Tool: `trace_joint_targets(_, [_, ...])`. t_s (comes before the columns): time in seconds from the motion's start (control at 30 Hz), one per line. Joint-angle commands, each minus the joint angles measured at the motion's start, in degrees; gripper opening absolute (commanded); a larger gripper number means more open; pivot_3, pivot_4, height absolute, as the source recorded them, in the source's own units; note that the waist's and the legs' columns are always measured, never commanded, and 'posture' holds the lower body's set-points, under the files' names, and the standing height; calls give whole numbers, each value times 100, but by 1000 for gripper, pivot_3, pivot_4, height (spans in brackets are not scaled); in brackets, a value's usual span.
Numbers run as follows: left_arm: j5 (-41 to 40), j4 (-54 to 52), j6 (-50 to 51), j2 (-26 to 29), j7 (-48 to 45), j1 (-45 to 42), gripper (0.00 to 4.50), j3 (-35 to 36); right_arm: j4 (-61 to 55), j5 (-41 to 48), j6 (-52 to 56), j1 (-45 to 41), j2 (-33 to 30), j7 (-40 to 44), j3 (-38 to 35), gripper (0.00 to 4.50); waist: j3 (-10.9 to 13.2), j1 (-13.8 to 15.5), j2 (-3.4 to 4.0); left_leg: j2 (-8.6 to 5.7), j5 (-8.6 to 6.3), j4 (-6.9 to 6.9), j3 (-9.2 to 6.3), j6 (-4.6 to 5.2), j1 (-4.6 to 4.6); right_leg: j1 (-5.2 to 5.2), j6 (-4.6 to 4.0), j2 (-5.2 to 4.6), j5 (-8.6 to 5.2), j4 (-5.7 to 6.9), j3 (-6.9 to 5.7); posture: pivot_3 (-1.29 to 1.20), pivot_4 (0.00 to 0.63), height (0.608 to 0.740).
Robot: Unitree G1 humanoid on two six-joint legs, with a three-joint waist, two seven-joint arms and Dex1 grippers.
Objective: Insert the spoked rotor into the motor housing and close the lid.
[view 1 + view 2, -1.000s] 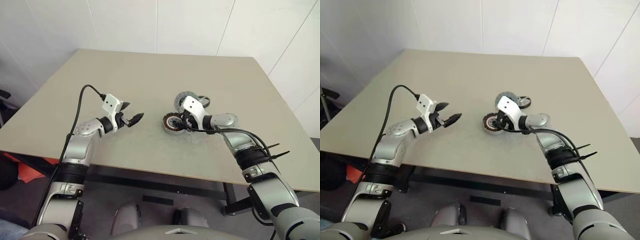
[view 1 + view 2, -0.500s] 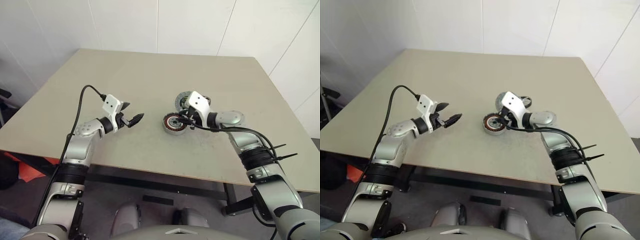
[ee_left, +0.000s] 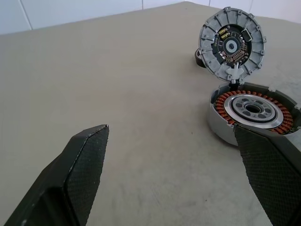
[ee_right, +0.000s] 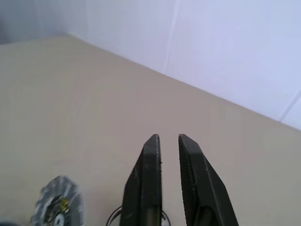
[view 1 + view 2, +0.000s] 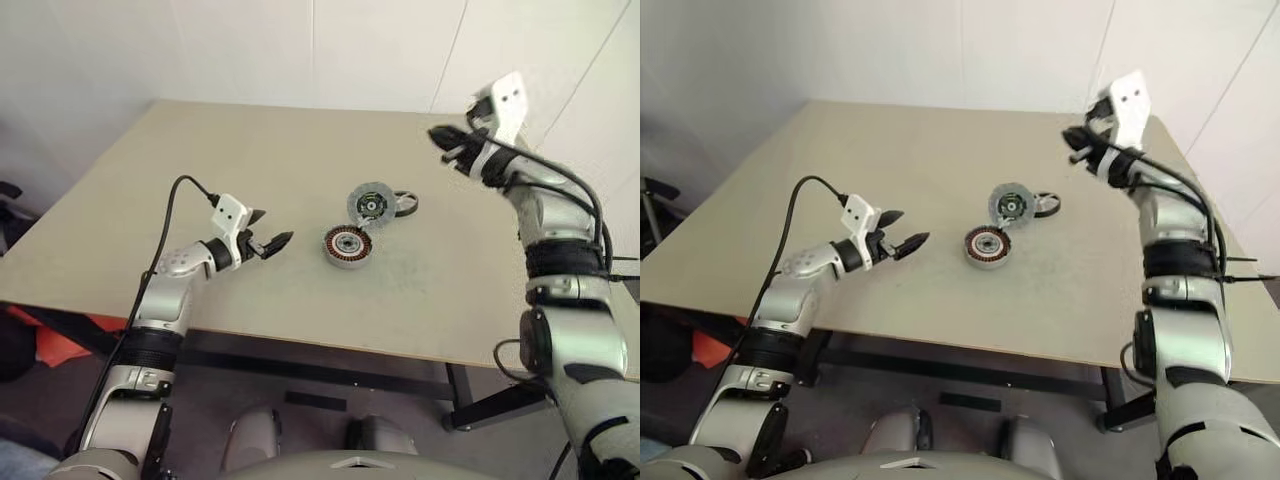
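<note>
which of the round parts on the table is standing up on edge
The lid. It stands upright, hinged at the rim of the housing, inner face showing. The housing lies flat with its copper windings up, and the black ring behind lies flat.

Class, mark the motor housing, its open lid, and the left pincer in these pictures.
motor housing point(image 3: 254, 109), left wrist view, on its silver centre.
lid point(image 3: 231, 47), left wrist view, on its dark inner centre.
left pincer point(image 5: 272, 240), left eye view, between its fingertips.

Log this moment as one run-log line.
housing: on table, windings exposed | lid: upright, open | left gripper: open, empty, left of housing | right gripper: high, narrow gap, empty
</note>
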Motion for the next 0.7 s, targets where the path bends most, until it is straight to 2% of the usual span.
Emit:
trace_joint_targets(0.03, [44, -53, -110, 21, 13, -156, 4500, -13, 1354, 119, -233, -380, 104, -506, -362, 1608, 0, 2, 0, -1, -2, 0, 0, 3, -5, -1, 0, 0, 0, -3, 0, 0, 0, 740])
trace_joint_targets(0.13, [76, -65, -108, 49, 42, -129, 4500, 19, 2236, 270, -84, -691, 205, -932, -678, 2565, 1, -11, 5, -3, -3, 3, 2, 6, -37, -29, -2, -1, 1, -3, 1, 0, 0, 740])
trace_joint_targets(0.3, [84, -152, -76, 116, 69, -36, 4500, 78, 2735, 570, 293, -867, 313, -1018, -1076, 2565, 0, -12, 11, 8, 7, 39, 1, 24, -129, -134, -23, 0, -10, 56, -4, 0, 0, 740])
trace_joint_targets(0.5, [83, -229, -64, 161, 92, 48, 4500, 66, 2911, 900, 684, -786, 445, -1206, -1498, 2565, 0, -1, 12, 17, -10, 72, 1, 17, -128, -124, -24, 1, -10, 69, -8, 0, 0, 740])
trace_joint_targets(0.7, [116, -291, -59, 226, 62, 82, 4500, 24, 2944, 923, 767, -526, 733, -1409, -1563, 2565, 0, 11, 12, 20, -6, 82, 1, 9, -103, -106, -24, 0, -11, 88, -8, 0, 0, 740])
